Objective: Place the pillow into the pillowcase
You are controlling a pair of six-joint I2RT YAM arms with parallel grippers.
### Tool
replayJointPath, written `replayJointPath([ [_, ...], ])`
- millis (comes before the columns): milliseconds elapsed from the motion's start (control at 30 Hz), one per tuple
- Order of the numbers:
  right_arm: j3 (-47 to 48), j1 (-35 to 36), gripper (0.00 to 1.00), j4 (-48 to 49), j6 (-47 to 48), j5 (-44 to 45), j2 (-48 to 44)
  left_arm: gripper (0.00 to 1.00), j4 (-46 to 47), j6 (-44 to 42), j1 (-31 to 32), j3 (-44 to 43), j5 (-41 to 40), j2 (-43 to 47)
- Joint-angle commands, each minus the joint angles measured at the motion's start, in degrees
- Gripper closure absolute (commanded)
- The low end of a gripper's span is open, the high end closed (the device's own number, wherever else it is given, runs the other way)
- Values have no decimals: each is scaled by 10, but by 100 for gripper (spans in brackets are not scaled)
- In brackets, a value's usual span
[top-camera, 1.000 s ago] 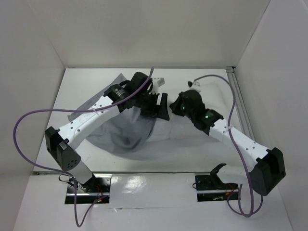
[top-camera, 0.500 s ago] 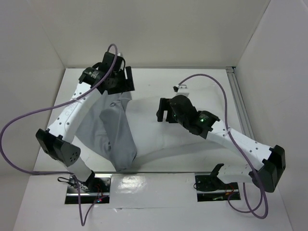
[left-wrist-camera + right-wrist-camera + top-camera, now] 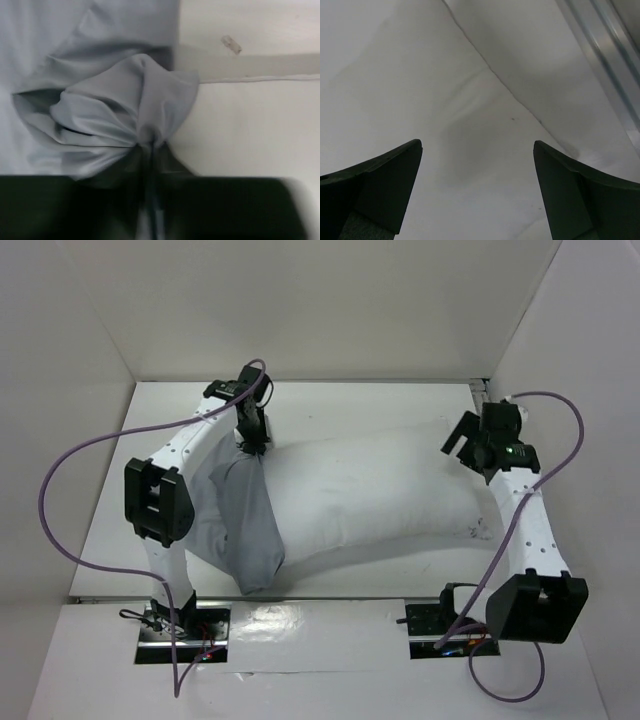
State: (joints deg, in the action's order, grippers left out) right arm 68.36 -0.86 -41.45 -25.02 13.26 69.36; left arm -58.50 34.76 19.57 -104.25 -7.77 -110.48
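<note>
Top external: left fingers point(image 3: 248, 440) tight on bunched pillowcase point(image 3: 245, 530), right fingers point(image 3: 465, 445) wide apart, empty, over pillow point(image 3: 380, 490).

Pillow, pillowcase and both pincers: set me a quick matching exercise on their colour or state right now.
Things:
1. pillow
2. pillowcase
3. left pincer
4. right pincer

States:
A. open, holding nothing
B. white and plump, lying across the table
C. shut on a bunch of the pillowcase
D. blue-grey, wrinkled, at the pillow's left end

Pairs: 1-B, 2-D, 3-C, 4-A.
</note>
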Motion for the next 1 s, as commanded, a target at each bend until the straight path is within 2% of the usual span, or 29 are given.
replayJointPath([
  [0,-51,-61,1,-32,61,-160,-17,88,1,-18,-1,-29,65,9],
  [33,-65,-61,1,-32,61,-175,-11,96,6,-18,-1,-29,65,9],
  [67,-91,-61,1,-22,61,-183,-2,100,6,-18,-1,-45,81,14],
  [133,-122,-61,1,0,55,-214,3,100,6,-29,5,-63,88,14],
  [167,-151,-61,5,24,45,-225,3,100,1,-29,5,-87,88,14],
  [200,-161,-43,16,38,32,-240,3,100,1,-43,15,-100,94,7],
  [233,-161,-35,32,47,25,-267,-2,100,-11,-44,28,-113,94,-1],
  [333,-168,5,100,90,-24,-317,-18,100,-11,-54,64,-168,134,-15],
  [400,-155,54,100,145,-74,-325,-43,100,-11,-54,109,-219,169,-36],
  [467,-142,94,100,177,-103,-286,-83,100,-11,-54,147,-262,194,-56],
  [500,-116,127,100,177,-119,-262,-90,100,-11,-46,166,-304,219,-82],
  [600,-83,175,100,156,-136,-196,-96,100,22,-17,234,-337,274,-119],
  [733,-95,193,100,129,-151,-137,-128,100,40,-6,246,-319,255,-132],
  [833,-123,193,100,92,-157,-105,-145,100,46,-30,217,-304,201,-132],
  [867,-130,193,100,75,-157,-81,-150,96,46,-39,210,-304,188,-132],
  [933,-141,193,100,60,-157,-54,-157,74,32,-71,205,-315,166,-132],
  [967,-147,193,100,54,-152,-39,-157,41,14,-80,198,-330,155,-119],
])
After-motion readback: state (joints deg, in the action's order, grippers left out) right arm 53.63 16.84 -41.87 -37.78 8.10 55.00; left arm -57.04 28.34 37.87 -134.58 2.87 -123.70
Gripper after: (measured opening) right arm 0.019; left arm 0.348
